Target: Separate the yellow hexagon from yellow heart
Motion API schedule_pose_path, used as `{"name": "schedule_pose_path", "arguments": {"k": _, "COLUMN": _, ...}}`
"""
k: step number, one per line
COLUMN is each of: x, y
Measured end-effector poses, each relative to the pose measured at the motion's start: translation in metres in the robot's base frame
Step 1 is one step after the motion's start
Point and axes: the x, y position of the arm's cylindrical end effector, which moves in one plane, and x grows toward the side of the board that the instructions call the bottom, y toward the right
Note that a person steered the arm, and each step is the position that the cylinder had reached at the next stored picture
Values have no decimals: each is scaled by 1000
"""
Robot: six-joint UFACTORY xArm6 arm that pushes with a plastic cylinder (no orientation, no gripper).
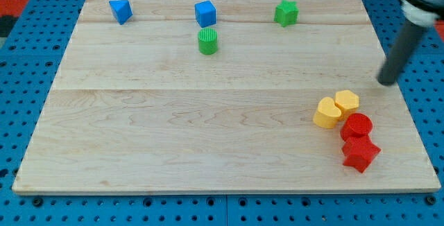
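The yellow hexagon [347, 101] sits at the view's lower right and touches the yellow heart [326, 113] on its lower left side. My tip [385, 82] is on the board up and to the right of the hexagon, a short gap away from it. The rod slants up to the view's top right corner.
A red cylinder [356, 125] touches the yellow pair just below them, with a red star [361, 153] under it. Along the view's top are a blue triangle-like block [121, 10], a blue cube [205, 12], a green cylinder [207, 41] and a green star [285, 12]. The board's right edge [406, 94] is close.
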Motion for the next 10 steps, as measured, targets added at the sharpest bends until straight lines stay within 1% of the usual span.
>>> {"name": "schedule_pose_path", "arguments": {"k": 1, "x": 40, "y": 7}}
{"name": "schedule_pose_path", "arguments": {"k": 2, "x": 25, "y": -65}}
{"name": "schedule_pose_path", "arguments": {"k": 3, "x": 4, "y": -127}}
{"name": "schedule_pose_path", "arguments": {"k": 4, "x": -5, "y": -183}}
{"name": "schedule_pose_path", "arguments": {"k": 5, "x": -1, "y": -182}}
{"name": "schedule_pose_path", "arguments": {"k": 6, "x": 18, "y": -176}}
{"name": "schedule_pose_path", "arguments": {"k": 7, "x": 28, "y": -177}}
{"name": "schedule_pose_path", "arguments": {"k": 8, "x": 2, "y": -239}}
{"name": "schedule_pose_path", "arguments": {"k": 9, "x": -27, "y": -288}}
{"name": "schedule_pose_path", "arguments": {"k": 10, "x": -33, "y": -308}}
